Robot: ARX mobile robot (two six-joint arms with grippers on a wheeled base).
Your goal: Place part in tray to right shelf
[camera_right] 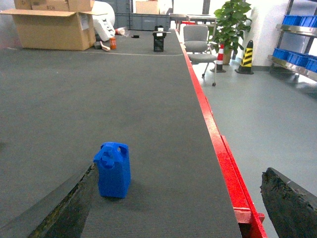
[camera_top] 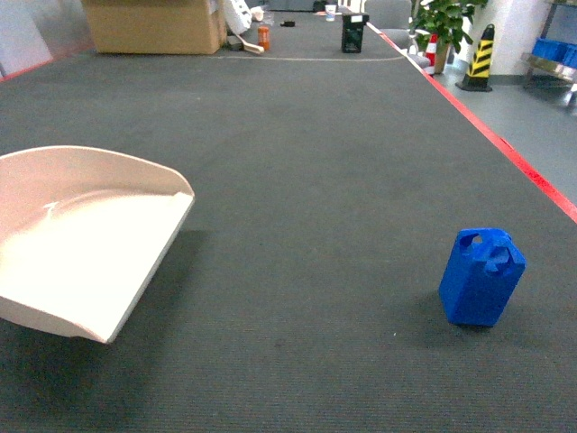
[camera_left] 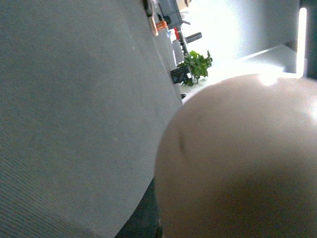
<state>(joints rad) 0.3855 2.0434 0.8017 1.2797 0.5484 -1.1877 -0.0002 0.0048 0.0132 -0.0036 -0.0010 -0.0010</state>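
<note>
1. The solid bright-blue plastic part point(camera_top: 482, 276), a tall prism with a bevelled top and a handle-like loop, stands upright on the dark grey carpeted surface point(camera_top: 306, 180) at about four o'clock in the head view, well apart from the tray.
2. The wide cream glossy plastic tray point(camera_top: 81, 244), shaped like a dustpan with curved raised walls, is held up by the left pincer at about nine o'clock in the head view, its flat straight lip facing toward three o'clock.
3. In the left wrist view a smooth cream curved wall of the tray point(camera_left: 242, 158) fills the five o'clock part of the picture, very close to the camera; a dark finger of the left pincer is seen at the bottom.
4. In the right wrist view the right pincer point(camera_right: 178, 208) shows two dark worn fingers point(camera_right: 287, 198) at the bottom corners, spread wide and released, gripping nothing.
5. The blue part point(camera_right: 114, 170) stands well ahead of the right pincer's fingers, clear of them.
6. A red strip point(camera_right: 218, 144) edges the surface.
7. A steel rack holding blue crates point(camera_right: 297, 34) stands at two o'clock in the right wrist view, well away.
</note>
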